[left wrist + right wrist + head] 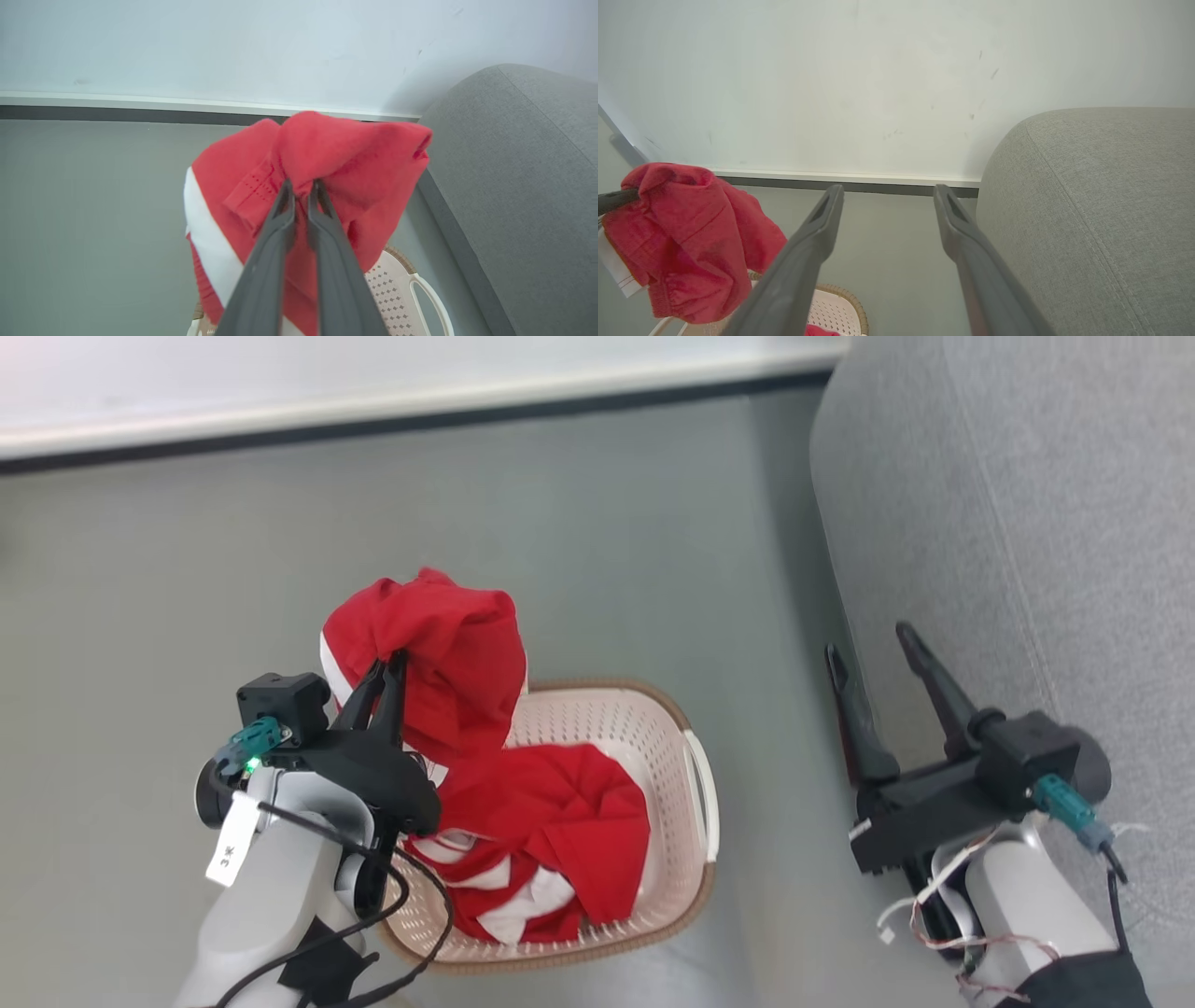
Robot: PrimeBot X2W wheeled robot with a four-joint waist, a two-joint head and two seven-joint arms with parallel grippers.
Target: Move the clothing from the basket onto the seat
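Head view: the left pincer is gripping the clothing above the basket by a seemingly thin fold, risking it slipping free, while the right pincer is hanging open.

The clothing is bright red with white stripes and white trim. The basket is cream-white, its walls dotted with small holes, under a brown woven-look rim. The seat is a plain mid-grey weave. The floor is dull grey-green, and the wall is white above a dark skirting strip.
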